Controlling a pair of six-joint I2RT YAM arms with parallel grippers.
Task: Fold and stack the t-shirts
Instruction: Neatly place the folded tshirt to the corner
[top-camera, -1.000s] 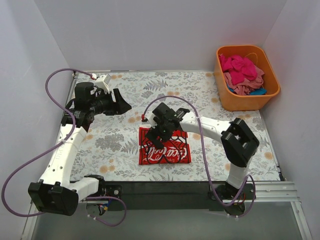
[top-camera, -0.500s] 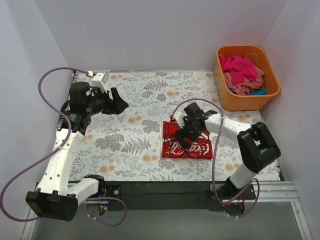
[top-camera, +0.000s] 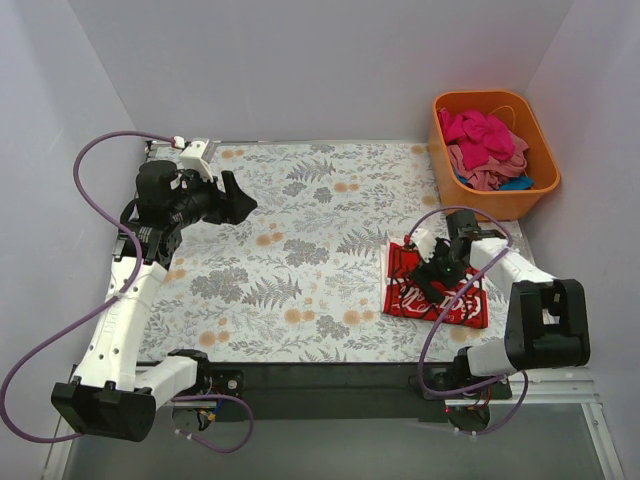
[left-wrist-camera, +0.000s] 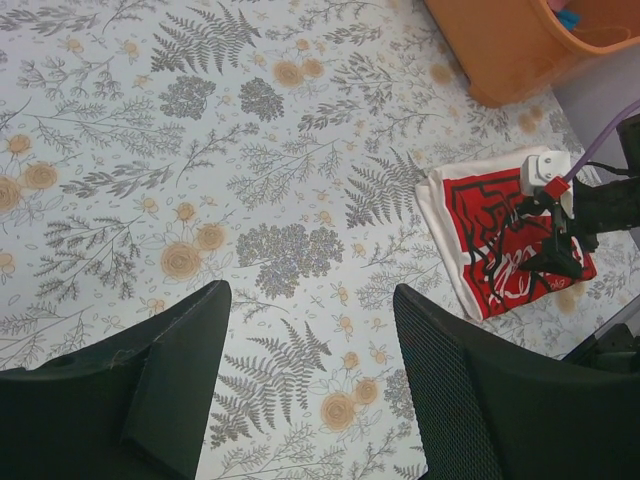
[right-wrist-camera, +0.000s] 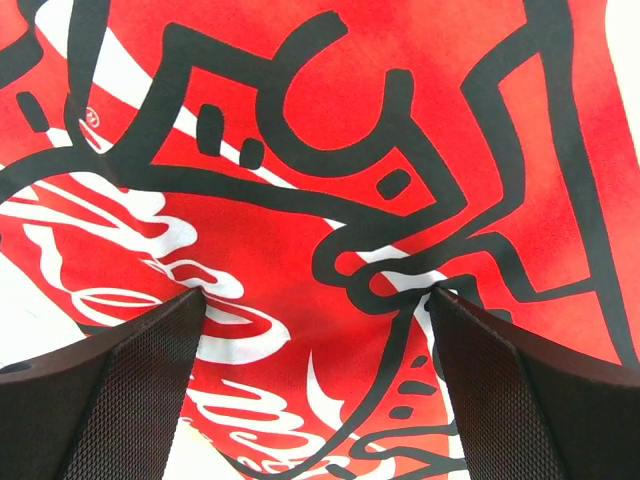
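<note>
T-shirt (top-camera: 403, 292), red and folded, directly beneath spread right hand (top-camera: 438, 272)

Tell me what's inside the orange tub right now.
The orange tub holds crumpled cloth: magenta on top, pink beneath, a blue scrap at the front. Anything lower, and the tub's bottom, is covered.

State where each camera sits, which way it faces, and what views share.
Top external: above and behind the bases, looking down on the floral table; both arms, left gripper and right gripper show.
Left wrist: on the raised left arm, looking down across the table; its black fingers frame the bottom.
Right wrist: close above the folded red t-shirt with white script, facing down; its fingers at the bottom corners.
Shared: all show the shirt; top and left wrist show the orange plastic tub.
</note>
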